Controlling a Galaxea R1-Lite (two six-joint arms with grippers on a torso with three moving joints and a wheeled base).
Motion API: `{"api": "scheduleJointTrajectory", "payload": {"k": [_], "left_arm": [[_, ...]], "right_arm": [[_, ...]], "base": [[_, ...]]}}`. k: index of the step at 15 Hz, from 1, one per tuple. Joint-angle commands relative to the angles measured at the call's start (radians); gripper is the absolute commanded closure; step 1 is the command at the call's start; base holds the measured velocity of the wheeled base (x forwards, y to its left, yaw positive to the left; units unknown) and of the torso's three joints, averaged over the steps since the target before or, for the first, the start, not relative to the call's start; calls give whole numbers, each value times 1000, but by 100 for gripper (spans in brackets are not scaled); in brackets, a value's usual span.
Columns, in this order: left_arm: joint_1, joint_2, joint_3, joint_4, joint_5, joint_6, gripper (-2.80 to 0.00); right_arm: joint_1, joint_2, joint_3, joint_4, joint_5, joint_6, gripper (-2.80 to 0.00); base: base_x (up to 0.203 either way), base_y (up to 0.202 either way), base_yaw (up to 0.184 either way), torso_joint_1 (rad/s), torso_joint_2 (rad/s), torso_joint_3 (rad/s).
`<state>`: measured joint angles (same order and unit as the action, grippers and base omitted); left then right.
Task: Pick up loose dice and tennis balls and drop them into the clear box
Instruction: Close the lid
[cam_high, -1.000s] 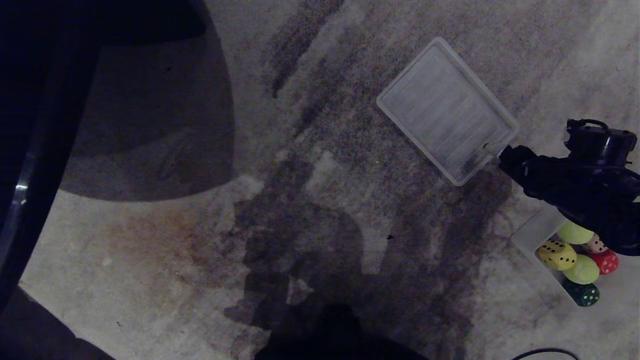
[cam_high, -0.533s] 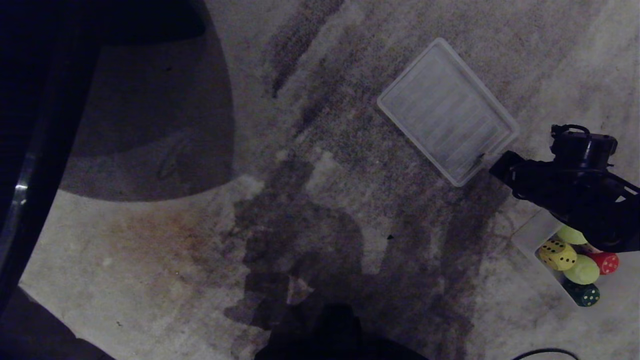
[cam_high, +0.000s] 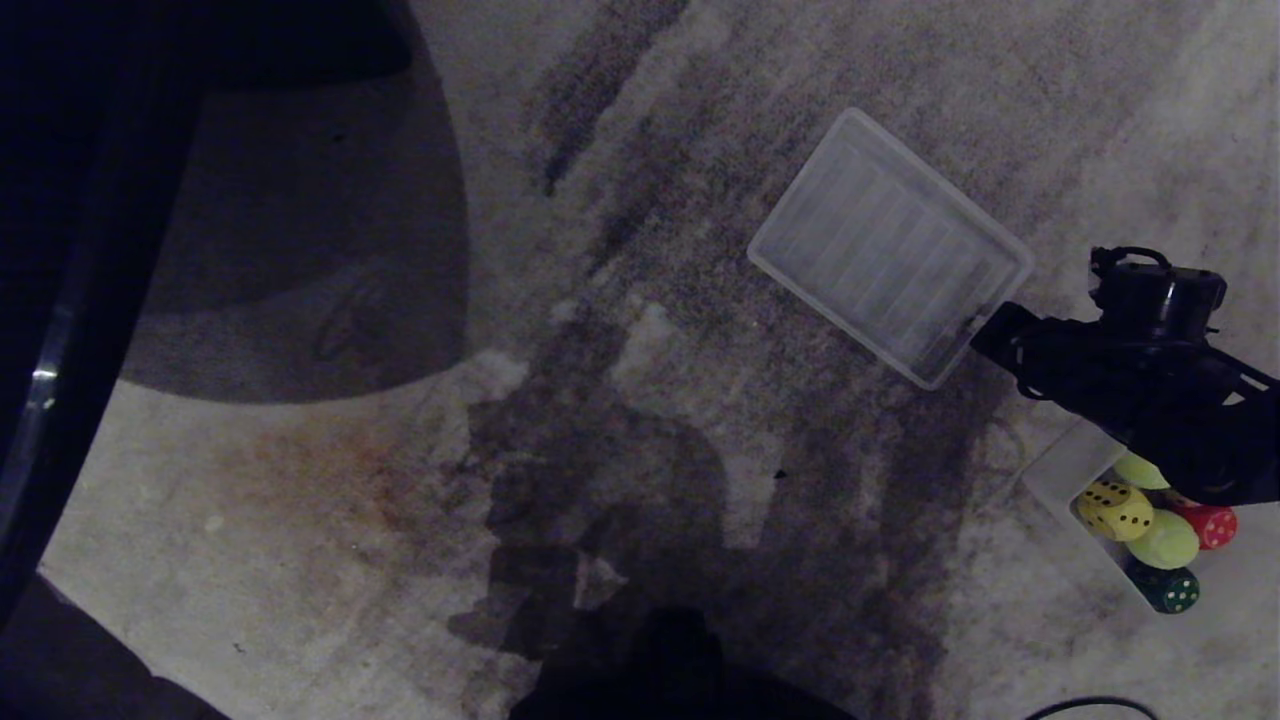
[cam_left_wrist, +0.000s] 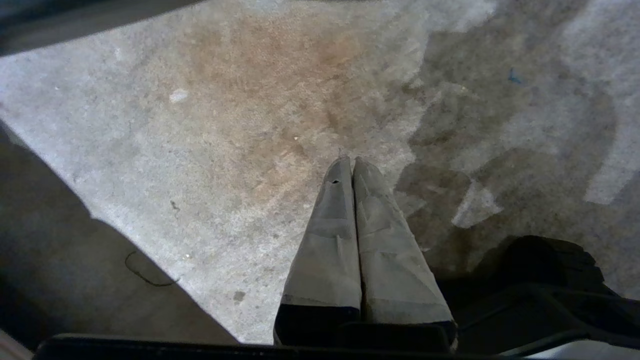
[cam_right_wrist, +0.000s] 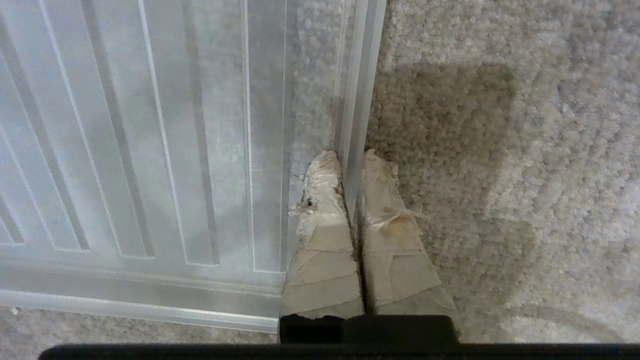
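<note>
The ribbed lid (cam_high: 888, 247) has swung since a second ago, its far corner now lower and its near edge drawn toward the right gripper (cam_right_wrist: 352, 165), whose taped fingers (cam_right_wrist: 320, 200) have closed from wide apart onto the lid's raised rim. The clear box (cam_high: 1072, 468) sits on the carpet (cam_high: 640, 300) at the right edge, partly under the arm (dice (cam_high: 1115, 508) and tennis balls (cam_high: 1163, 540) already inside). The left gripper (cam_left_wrist: 351, 165) hangs pressed shut over bare carpet, gripping nothing.
</note>
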<state>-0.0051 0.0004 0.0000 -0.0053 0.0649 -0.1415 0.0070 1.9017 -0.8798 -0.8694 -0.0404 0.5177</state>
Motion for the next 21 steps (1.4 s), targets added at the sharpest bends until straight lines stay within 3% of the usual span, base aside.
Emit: {"api": "scheduleJointTrajectory", "payload": {"k": [1,8,12,17,21], "left_arm": [[1,1,2,-1,1,-1,0],[1,1,2,-1,1,-1,0],[1,0,2,-1,1,-1,0],[1,0,2,-1,1,-1,0],[1,1,2,-1,1,-1,0]], "right_arm": [[0,-56,30,4,0,-2,0],[-2,-479,237,244,6,-133,0],[4,-861,417,484,19,-261,0],[-10,-1367,539,908,23,-336,0],[-37,-1622,679,1046,29,-476,0]], "base": [[0,0,0,0,0,0],[0,0,0,0,0,0],[0,0,0,0,0,0],[0,0,0,0,0,0],[0,0,0,0,0,0]]}}
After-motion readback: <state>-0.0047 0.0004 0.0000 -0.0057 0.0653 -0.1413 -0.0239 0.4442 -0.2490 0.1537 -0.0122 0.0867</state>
